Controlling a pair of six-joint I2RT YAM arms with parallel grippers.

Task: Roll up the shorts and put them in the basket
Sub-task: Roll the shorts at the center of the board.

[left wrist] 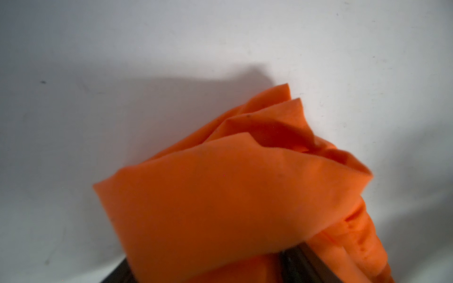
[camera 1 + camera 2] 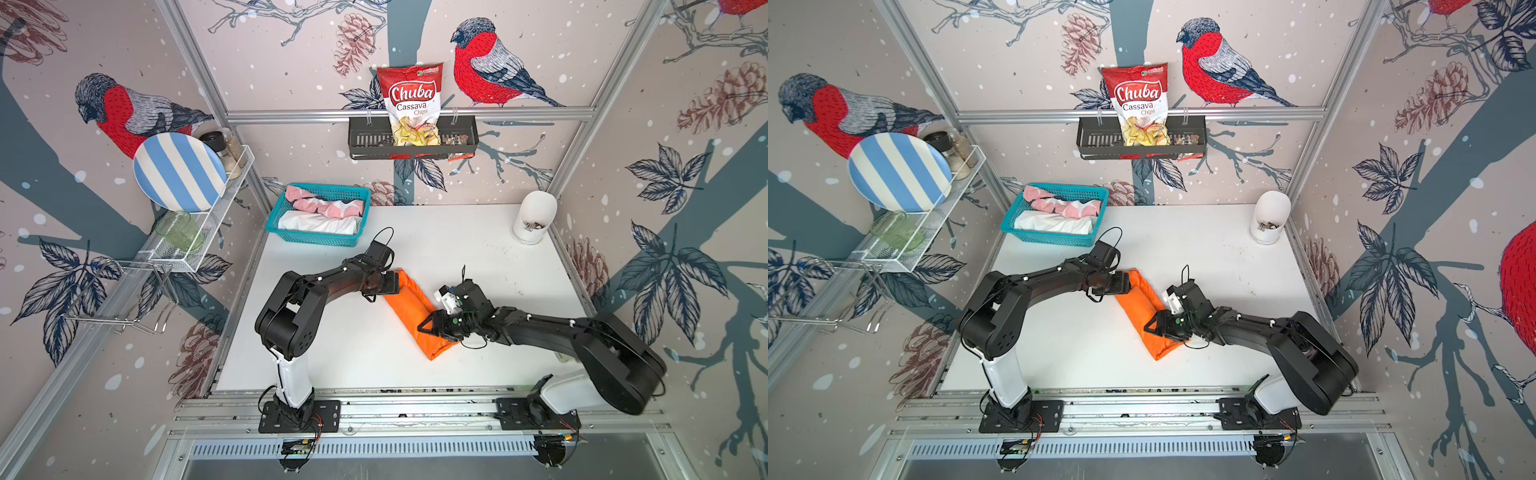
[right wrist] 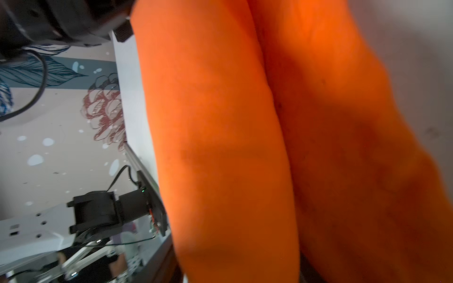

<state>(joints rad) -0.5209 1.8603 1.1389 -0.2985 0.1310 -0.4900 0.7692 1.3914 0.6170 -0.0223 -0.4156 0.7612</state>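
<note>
We see bird-and-pinecone wallpaper on three walls, silver frame bars, a white table, a wire shelf on the left wall, and a black rack on the back wall.

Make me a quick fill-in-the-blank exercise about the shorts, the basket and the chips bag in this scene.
The shorts lying on the white table are ____.
The teal basket holds white shorts and ____ printed shorts.
The chips bag stands in a ____ wall basket.
Missing words: orange; pink; black.
</note>
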